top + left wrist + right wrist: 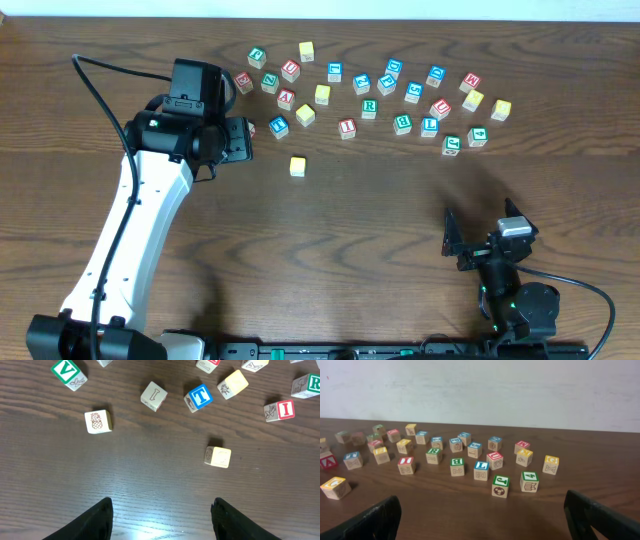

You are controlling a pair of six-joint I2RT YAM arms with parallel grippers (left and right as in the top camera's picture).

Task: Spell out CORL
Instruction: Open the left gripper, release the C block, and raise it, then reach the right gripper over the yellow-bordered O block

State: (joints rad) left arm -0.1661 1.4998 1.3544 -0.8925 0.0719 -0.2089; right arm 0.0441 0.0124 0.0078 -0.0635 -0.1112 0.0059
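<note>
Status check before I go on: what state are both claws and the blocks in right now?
Left claw: open, empty, hovering short of the yellow block.
Right claw: open, empty, raised, facing the blocks.
Yellow block: lying alone, apart from the rest.
R block: in the scatter, letter up.
L block: in the scatter, letter up.
Other blocks: loose, no word formed.

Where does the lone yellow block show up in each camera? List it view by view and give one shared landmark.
Overhead: the lone yellow block lies left of centre, apart below the cluster.
Left wrist: right of centre, alone on bare wood.
Right wrist: bottom left, the nearest block.
Shared landmark: the red I block.
</note>
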